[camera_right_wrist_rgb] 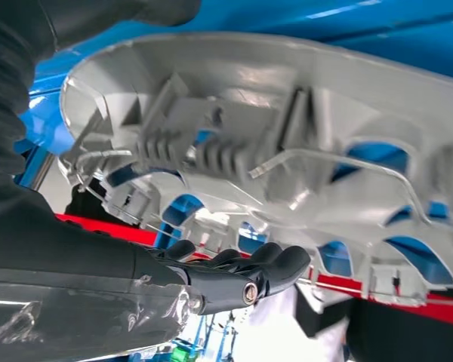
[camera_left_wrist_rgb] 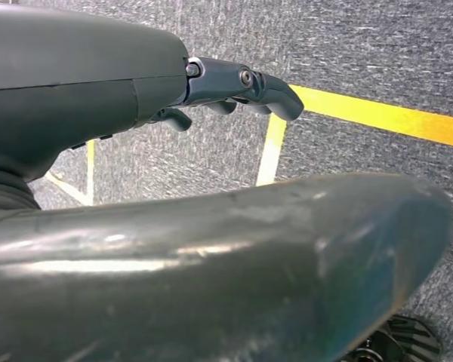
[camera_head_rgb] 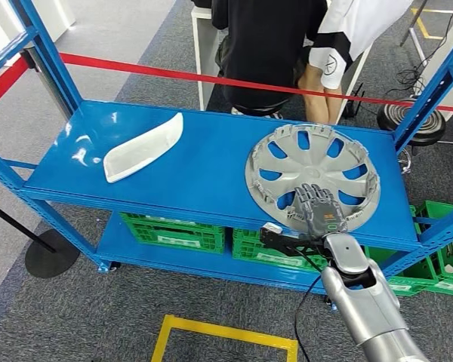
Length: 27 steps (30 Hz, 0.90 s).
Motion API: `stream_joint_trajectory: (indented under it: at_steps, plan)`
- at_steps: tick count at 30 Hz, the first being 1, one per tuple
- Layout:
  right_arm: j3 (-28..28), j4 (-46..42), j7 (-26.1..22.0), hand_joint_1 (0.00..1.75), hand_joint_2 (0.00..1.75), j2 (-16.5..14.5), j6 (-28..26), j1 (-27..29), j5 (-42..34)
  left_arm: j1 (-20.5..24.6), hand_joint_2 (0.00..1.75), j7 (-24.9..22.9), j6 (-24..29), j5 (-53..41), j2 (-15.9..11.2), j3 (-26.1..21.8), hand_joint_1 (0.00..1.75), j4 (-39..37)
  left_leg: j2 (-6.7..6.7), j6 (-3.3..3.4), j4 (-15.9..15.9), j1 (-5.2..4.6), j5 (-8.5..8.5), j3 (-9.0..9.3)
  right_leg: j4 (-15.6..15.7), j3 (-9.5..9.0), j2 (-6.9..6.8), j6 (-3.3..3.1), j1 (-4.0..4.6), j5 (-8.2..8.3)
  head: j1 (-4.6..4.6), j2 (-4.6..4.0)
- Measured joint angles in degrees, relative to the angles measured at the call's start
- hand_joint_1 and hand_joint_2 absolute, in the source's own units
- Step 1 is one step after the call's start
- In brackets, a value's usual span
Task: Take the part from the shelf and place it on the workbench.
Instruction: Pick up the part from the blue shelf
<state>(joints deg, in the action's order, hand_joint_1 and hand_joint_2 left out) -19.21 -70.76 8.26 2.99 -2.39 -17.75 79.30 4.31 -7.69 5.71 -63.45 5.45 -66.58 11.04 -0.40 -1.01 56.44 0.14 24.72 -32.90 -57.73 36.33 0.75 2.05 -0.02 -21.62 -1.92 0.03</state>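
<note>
Right hand (camera_head_rgb: 320,210) is the nearest thing to us, reaching in over the front edge of the blue shelf (camera_head_rgb: 213,166), its fingers spread flat on the near rim of the grey wheel cover (camera_head_rgb: 312,175); from the right wrist view those dark fingers (camera_right_wrist_rgb: 269,264) lie stretched out beside the ribbed underside of the cover (camera_right_wrist_rgb: 269,136), and I can't yet call it a real grip. So the part sits on the shelf's top level, right side, not lifted. Left hand (camera_left_wrist_rgb: 235,87) hangs low over the carpet and its yellow floor tape (camera_left_wrist_rgb: 378,117), fingers loosely extended, holding nothing. Progress, by my reading: the reach is made, but the grasp, the lift and the carry to the bench are all to come, and no bench is in sight here. Count it up: one wheel cover, one white curved trim piece (camera_head_rgb: 141,147) well apart on the left of the shelf, several green crates (camera_head_rgb: 173,230) below, one red barrier tape (camera_head_rgb: 213,79) behind, two people beyond it.
</note>
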Motion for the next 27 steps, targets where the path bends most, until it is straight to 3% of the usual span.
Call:
stream_joint_trajectory:
  at_steps: [27]
  plan:
    - [3.17, 5.75, -0.07, 0.0, 1.75, 0.63, 2.39, -0.88, -0.27, 0.0, 0.0, -0.86, 0.3, -0.25, -0.05, -0.28, 0.0, 0.0, 0.01, -0.01, 0.0, 0.01, 0.0, -0.01, -0.01, 0.03, 0.01, -0.01, 0.0, -0.01, 0.0, 0.0]
